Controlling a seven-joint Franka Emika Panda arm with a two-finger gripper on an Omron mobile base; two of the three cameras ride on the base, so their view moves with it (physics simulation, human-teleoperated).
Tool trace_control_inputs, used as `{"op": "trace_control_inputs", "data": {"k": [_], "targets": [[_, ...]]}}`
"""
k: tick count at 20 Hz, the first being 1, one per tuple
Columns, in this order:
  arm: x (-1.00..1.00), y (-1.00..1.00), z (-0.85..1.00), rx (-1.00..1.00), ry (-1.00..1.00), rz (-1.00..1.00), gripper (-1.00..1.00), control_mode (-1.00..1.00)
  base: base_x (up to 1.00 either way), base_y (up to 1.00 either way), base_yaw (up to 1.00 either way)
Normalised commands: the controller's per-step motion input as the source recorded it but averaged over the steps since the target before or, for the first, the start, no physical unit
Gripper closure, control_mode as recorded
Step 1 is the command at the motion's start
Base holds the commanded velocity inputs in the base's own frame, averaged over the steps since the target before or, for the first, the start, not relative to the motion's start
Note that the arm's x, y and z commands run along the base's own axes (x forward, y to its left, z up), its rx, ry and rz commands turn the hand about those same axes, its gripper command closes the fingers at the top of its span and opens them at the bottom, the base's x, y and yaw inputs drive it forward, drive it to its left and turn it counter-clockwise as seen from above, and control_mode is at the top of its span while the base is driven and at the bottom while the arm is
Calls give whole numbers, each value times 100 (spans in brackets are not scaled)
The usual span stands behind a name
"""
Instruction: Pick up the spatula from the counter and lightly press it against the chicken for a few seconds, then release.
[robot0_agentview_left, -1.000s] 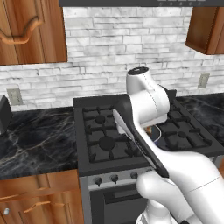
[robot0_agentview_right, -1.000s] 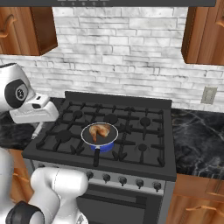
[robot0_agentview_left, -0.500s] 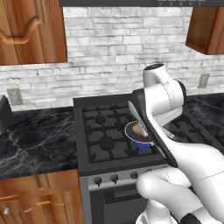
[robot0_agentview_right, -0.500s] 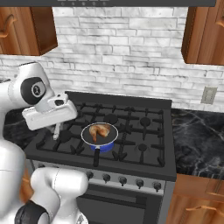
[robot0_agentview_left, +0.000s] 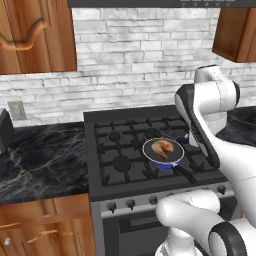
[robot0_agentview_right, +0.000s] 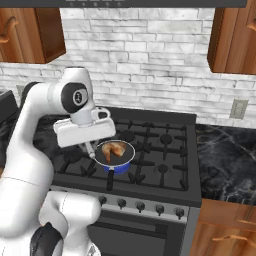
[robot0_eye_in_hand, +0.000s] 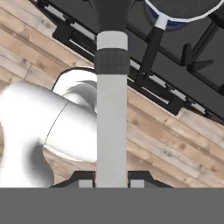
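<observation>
Hand view: end effector (robot0_eye_in_hand: 112, 178) grips the spatula (robot0_eye_in_hand: 112, 113).

Saw the spatula (robot0_eye_in_hand: 112, 109) cut off by the top edge of the hand view, its dark blade end incomplete. Caught just a sliver of the pan (robot0_eye_in_hand: 181, 11) there too. Could separate gripper (robot0_agentview_right: 89, 146) from spatula in the right base view.

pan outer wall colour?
Blue-sided round frying pan, dark inside; clearest in right base view.
</observation>
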Motion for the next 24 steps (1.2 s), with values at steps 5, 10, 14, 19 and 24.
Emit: {"op": "trace_control_inputs", "data": {"k": [5,10,14,19,24], "targets": [[26,-60,-15,7,-3,21,100,-100,0,0,0],[13,-68,-3,0,-3,27,100,-100,0,0,0],[5,-66,-13,0,0,26,100,-100,0,0,0],[0,-49,-3,8,0,21,100,-100,0,0,0],[11,-13,-10,2,0,13,100,-100,0,0,0]]}}
